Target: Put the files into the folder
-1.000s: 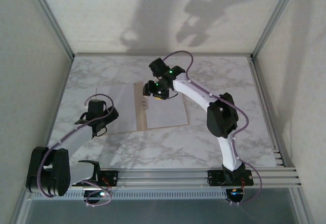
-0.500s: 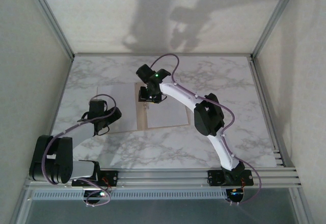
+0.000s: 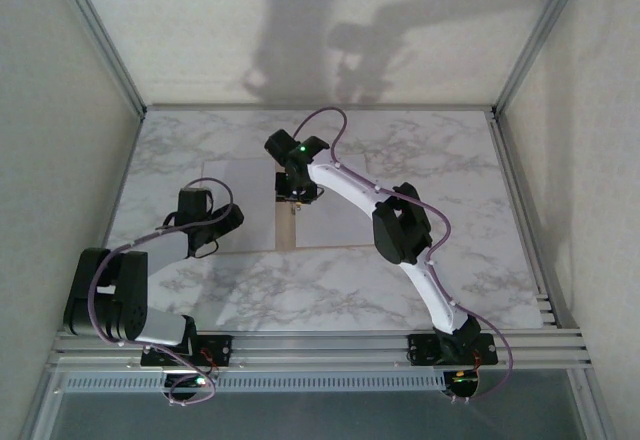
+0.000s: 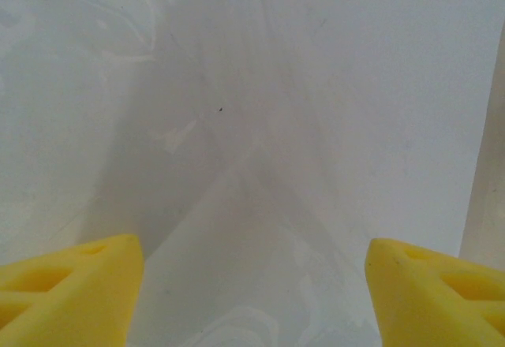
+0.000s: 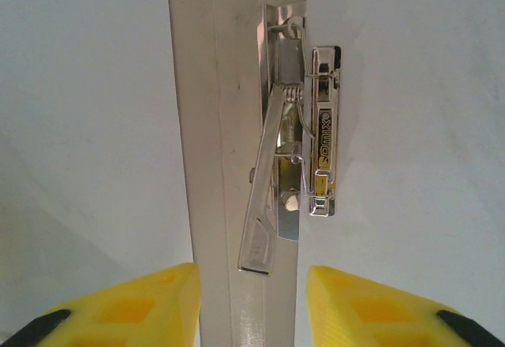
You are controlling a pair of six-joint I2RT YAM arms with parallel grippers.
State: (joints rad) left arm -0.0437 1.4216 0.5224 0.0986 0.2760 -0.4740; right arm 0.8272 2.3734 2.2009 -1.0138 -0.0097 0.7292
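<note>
Right pincer (image 5: pixel 252 304), yellow fingers (image 5: pixel 134 307) narrowly apart, straddles the shiny metal clip (image 5: pixel 288 150) on the spine of the tan cardboard folder (image 5: pixel 213 87). Left pincer (image 4: pixel 252 284) gapes wide above smooth white files (image 4: pixel 355 87) lying flat on that folder.

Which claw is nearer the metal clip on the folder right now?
Right. The right claw is right at the metal clip, straddling the crease of the folder. The left claw is off to the clip's left, over the white sheet.

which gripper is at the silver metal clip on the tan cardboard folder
The right gripper: its yellow fingers flank the tan cardboard folder crease, silver metal clip just ahead. The left gripper is over a plain white paper sheet.
</note>
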